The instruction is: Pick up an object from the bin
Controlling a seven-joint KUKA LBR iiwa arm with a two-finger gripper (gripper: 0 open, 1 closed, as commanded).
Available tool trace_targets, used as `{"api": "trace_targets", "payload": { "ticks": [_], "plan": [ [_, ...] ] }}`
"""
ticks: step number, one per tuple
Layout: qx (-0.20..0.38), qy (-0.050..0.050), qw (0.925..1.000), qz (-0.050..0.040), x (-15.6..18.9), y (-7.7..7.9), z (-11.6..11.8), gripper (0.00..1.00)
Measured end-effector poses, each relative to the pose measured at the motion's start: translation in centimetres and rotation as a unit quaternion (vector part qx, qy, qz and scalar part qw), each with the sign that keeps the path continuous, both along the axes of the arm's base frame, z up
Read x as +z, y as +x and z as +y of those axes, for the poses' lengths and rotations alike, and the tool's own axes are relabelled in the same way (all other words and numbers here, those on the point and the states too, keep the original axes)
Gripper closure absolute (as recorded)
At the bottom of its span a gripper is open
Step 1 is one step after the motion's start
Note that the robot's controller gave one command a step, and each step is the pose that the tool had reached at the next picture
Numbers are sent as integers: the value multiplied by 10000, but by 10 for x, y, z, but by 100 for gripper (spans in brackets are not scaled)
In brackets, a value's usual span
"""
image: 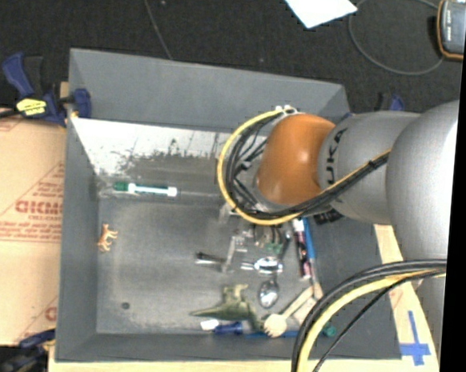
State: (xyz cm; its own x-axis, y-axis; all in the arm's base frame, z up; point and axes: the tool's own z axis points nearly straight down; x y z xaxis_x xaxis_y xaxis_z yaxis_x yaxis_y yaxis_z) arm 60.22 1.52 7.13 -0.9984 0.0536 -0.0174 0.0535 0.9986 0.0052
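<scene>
Camera view: the arm's orange-covered wrist hangs over the grey metal bin, its jaws low just above a green plastic dinosaur in the frame. Whether they are open or grip anything cannot be told. 2 shiny metal spoons lie just right of the dinosaur. A white-and-green marker and a small orange figure lie well to its left.

White pen with green cap is seen lying flat at 11 o'clock in bin, along back wall. Small orange figure is placed alone at 9 o'clock. Green toy dinosaur is laid at 5 o'clock, near heap with metal spoons and blue pen.
</scene>
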Motion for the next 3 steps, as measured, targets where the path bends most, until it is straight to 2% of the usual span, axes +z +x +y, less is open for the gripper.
{"api": "trace_targets", "payload": {
  "ticks": [1,2,3],
  "plan": [
    [-40,-12,10000,48,0,-11,-6,0],
    [-27,0,10000,-8,1,-1,-2,0],
    [-59,-4,10000,7,2,-7,-6,100]
  ]
}}
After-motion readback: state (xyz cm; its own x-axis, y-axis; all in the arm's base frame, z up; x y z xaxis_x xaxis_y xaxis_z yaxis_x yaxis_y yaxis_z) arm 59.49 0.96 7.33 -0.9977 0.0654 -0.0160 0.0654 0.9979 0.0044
